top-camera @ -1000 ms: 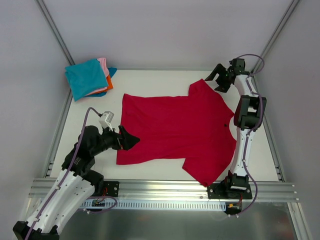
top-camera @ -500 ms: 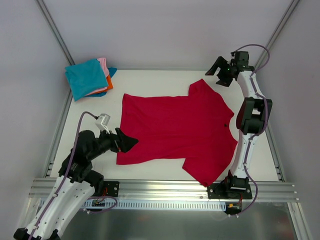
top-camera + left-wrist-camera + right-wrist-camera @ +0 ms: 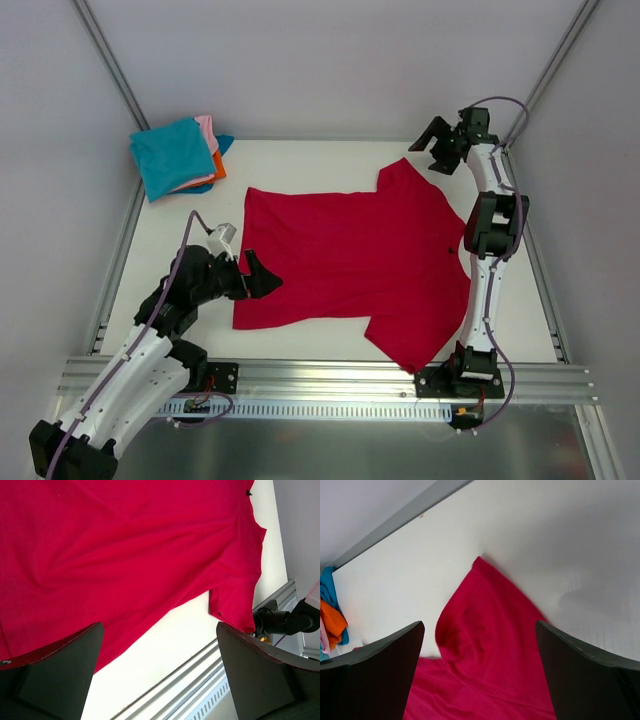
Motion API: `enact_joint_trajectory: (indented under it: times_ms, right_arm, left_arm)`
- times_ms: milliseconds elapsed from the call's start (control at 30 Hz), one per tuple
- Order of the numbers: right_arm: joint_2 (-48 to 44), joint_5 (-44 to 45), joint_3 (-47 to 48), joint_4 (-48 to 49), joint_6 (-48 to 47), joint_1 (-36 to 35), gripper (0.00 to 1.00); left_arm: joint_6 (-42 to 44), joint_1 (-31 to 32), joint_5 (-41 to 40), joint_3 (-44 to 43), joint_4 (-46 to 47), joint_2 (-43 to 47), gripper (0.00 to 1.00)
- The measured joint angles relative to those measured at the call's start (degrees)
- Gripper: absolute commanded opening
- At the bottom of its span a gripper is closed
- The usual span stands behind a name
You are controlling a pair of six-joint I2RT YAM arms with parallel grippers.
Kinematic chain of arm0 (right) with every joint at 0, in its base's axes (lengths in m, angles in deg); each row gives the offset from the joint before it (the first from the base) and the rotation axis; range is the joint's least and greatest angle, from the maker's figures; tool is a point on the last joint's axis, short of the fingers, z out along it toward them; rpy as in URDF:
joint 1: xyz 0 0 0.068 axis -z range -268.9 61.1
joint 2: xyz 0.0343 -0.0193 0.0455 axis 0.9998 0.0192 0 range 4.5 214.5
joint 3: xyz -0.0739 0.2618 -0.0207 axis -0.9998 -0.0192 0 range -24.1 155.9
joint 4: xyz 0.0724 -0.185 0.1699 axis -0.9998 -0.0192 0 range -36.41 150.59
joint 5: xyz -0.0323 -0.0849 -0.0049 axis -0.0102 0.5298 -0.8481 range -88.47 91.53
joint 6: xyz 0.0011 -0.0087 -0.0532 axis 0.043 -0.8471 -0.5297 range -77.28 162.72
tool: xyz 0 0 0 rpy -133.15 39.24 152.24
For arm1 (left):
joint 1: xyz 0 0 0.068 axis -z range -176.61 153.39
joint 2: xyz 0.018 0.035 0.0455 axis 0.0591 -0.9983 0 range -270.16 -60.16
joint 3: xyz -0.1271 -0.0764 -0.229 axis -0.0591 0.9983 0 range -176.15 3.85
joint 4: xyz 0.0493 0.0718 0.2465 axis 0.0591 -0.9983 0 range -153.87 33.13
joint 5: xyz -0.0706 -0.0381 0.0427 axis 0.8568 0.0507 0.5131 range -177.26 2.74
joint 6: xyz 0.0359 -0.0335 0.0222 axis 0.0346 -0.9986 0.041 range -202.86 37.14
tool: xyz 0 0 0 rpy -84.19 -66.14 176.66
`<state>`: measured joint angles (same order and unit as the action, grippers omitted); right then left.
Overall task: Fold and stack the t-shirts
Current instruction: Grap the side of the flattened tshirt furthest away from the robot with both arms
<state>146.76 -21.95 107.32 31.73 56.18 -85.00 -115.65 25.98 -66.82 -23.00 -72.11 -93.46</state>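
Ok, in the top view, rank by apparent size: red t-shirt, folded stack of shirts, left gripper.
1. red t-shirt, by far the largest.
2. folded stack.
3. left gripper, smallest, though it may sit nearer the camera.

- The left gripper (image 3: pixel 262 274) is still at the red shirt's (image 3: pixel 350 255) left hem, about where it was a second ago.
- The right gripper (image 3: pixel 436 146) is over the far sleeve, its jaws open.
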Motion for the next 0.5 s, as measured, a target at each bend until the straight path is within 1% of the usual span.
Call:
enact_joint_trajectory:
  times_ms: [200,500]
  right_arm:
    - [5.1,-1.3,-0.1,3.2,5.1,1.3,0.99]
    - [6.5,-4.3,-1.0,9.5,9.7,2.0,0.99]
  left_arm:
    - [0.6,0.0,0.0,-1.3,0.1,-3.0,0.99]
    - [0.8,0.0,0.0,-1.9,1.6,-5.6,0.99]
